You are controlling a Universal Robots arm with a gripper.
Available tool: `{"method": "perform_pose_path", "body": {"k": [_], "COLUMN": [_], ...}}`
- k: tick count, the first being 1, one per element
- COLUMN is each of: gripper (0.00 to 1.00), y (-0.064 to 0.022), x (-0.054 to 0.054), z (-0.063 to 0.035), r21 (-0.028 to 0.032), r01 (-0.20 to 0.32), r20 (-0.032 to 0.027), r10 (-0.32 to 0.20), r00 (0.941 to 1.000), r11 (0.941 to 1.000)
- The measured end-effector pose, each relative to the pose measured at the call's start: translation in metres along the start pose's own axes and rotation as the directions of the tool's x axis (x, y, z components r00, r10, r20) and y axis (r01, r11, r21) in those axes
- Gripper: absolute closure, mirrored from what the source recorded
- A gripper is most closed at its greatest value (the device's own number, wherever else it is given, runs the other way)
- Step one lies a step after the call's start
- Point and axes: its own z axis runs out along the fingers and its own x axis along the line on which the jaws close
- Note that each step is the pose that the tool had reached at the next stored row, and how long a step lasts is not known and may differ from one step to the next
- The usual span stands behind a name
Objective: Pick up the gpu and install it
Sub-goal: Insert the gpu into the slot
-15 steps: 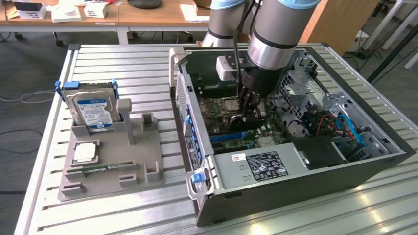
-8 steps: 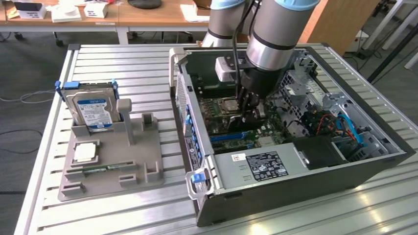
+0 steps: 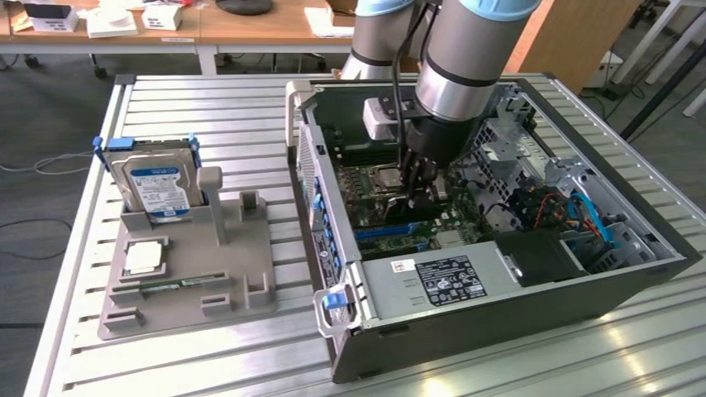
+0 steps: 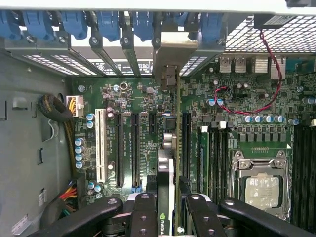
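Gripping the gpu [image 4: 167, 165] on edge over the motherboard [image 4: 148, 101], inside the computer case [image 3: 617, 285].
Your gripper [image 4: 170, 213] has its jaws closed on both faces of the gpu, which stands edge-on above the motherboard among the long black slots [image 4: 134, 148] (I can't tell whether its contacts are in one yet). Its metal bracket [image 4: 168, 69] sits at the rear openings beside the blue clips [image 4: 108, 22]. Watch the line-up: if the card sits off its slot or tilts in the grip, I'd expect a downward push to load the board or bend the card. The bracket could also snag on the rear frame. The memory slots [image 4: 216, 158] lie just beside it. The arm [image 3: 469, 78] drops nearly straight down into the open computer case, wrist pointing at the board.
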Motion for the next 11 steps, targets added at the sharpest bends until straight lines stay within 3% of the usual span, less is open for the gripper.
{"method": "perform_pose_path", "body": {"k": [11], "gripper": [0.73], "y": [0.0006], "x": [0.0001], "z": [0.0025], "r21": [0.0000], "r01": [0.000], "r20": [0.0000], "r10": [0.000], "r00": [1.0000], "r11": [1.0000]}}
